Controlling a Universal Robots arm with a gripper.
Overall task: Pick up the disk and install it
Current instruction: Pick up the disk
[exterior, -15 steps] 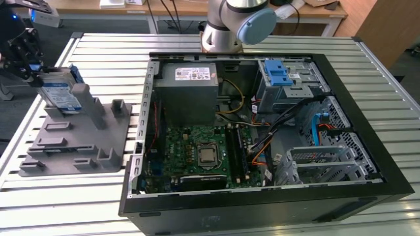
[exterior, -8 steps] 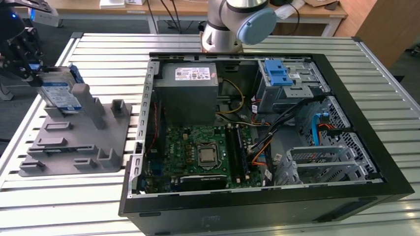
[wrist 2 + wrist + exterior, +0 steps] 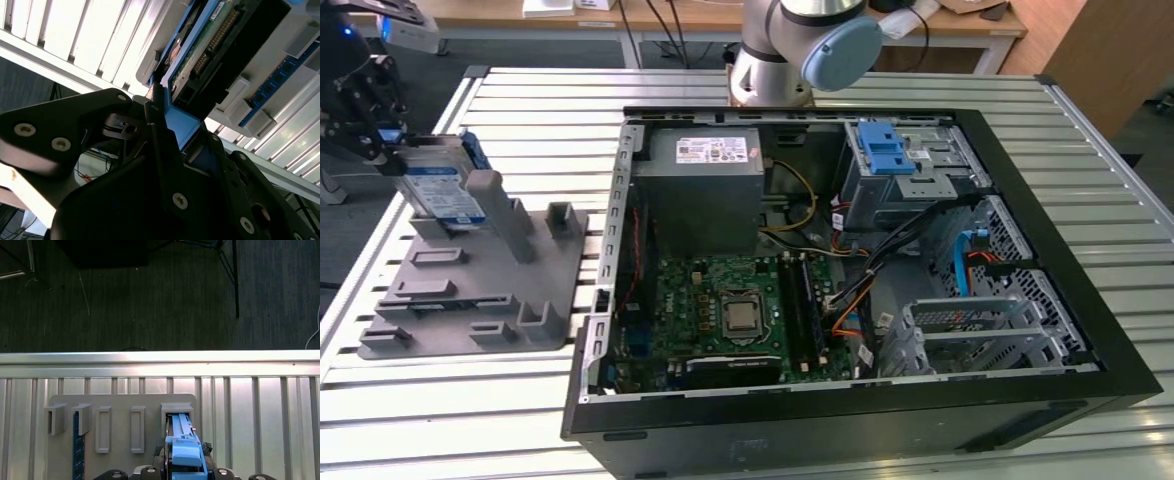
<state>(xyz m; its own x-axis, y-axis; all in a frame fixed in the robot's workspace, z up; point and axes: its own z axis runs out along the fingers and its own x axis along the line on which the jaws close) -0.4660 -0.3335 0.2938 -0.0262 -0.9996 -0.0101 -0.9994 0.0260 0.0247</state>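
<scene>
A robot arm's gripper [image 3: 390, 150] meets the disk [image 3: 443, 190] at the exterior view's left edge of the slatted metal worktop [image 3: 520, 100]. The jaws are clamped on the drive's blue rail end, seen in both wrist views. The disk stands on edge in a slot of the grey fixture [image 3: 467, 290], its white-and-blue label facing the exterior camera; the label's print is too small to read. Inside the case, a grey box [image 3: 700, 195] carries a white sticker [image 3: 714, 150], also illegible, near a blue latch piece [image 3: 887, 150] and above the green motherboard [image 3: 734, 310].
</scene>
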